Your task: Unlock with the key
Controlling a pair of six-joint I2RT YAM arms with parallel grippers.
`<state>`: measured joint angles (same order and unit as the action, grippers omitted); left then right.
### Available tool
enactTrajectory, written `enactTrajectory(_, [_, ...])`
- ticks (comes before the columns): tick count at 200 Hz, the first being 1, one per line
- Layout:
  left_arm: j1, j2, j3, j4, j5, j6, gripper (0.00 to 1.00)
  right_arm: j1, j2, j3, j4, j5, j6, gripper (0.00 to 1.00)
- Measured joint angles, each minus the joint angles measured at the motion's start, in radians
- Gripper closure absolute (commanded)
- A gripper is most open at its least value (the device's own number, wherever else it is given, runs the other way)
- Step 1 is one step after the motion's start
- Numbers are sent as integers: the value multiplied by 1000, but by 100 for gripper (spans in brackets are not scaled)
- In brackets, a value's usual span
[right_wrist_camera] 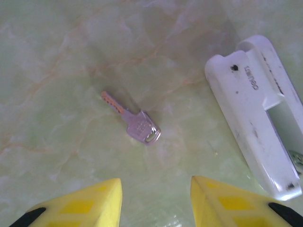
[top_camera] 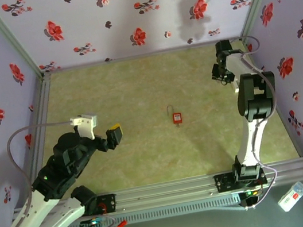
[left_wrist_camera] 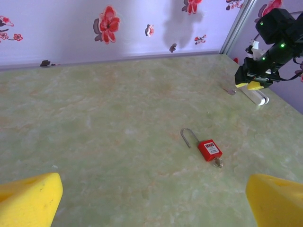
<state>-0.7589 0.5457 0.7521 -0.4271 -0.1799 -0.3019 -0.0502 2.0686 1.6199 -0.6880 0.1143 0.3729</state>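
1. The key [right_wrist_camera: 133,122] lay flat left of centre in the right wrist frame. Its long axis ran diagonally, blade tip upper left, bow lower right.
2. The red padlock [top_camera: 177,118] lay mid-frame in the top view, shackle pointing up-frame.
3. The right gripper [right_wrist_camera: 154,189] stood partly open below the key, touching nothing.
4. The left gripper [left_wrist_camera: 152,189] was spread wide and empty.
5. A white case [right_wrist_camera: 255,109], possibly plastic, lay to the right of the key.

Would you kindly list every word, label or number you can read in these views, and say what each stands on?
No text can be quoted with confidence.
White case: a raised brand word near its upper end, too blurred to read.
Red padlock: a white label with print, too small to read.
Key: a stamped mark on its head, blurred.
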Motion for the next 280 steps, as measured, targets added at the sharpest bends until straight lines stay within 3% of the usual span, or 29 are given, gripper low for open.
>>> enactTrajectory(152, [0, 36, -1, 7, 0, -3, 0, -41, 178, 126, -3, -34, -14, 65])
enactTrajectory(208, [0, 36, -1, 7, 0, -7, 0, -41, 173, 123, 8, -44, -14, 62])
enactTrajectory(280, [0, 36, -2, 8, 8, -7, 0, -42, 48, 84, 34, -91, -5, 57])
